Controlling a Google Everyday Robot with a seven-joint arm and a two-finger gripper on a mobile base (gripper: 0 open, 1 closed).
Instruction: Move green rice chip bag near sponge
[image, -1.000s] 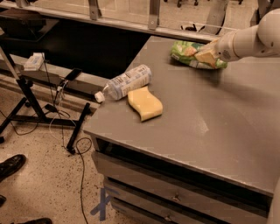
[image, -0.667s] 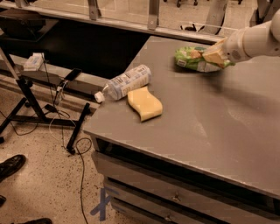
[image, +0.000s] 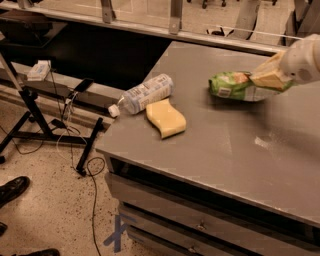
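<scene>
Nearest on the table (image: 240, 165), the sponge (image: 166, 118) lies flat by the front left corner. It sits exactly where it was a second ago, with the clear plastic bottle (image: 142, 94) on its side just behind it, apparently touching. Neither has been disturbed.

What has changed lies further back and to the right. The green rice chip bag (image: 231, 86) has come forward from the far part of the top toward the middle, carried by the gripper (image: 265, 79). The gripper's tan fingers are closed on the bag's right end. A dark shadow under the bag suggests it is raised a little off the surface, though I cannot be sure. It is now more level with the sponge but remains well apart from it, off to the sponge's right and behind. I judge the carry to be under way, with the bag so far coming forward rather than sideways toward the sponge. The bottle sits to the left of the bag's path, so it is unlikely to be nudged.

The grey top is matte, with a pale scuffed patch (image: 262, 142) near the right side. Shallow drawers (image: 190, 225) sit below its front edge. On the speckled floor are a dark shoe (image: 12, 189), trailing cables (image: 92, 200) and a blue tape mark (image: 116, 234). Beyond stand a black stand (image: 30, 105) and a pale rail (image: 150, 31).
</scene>
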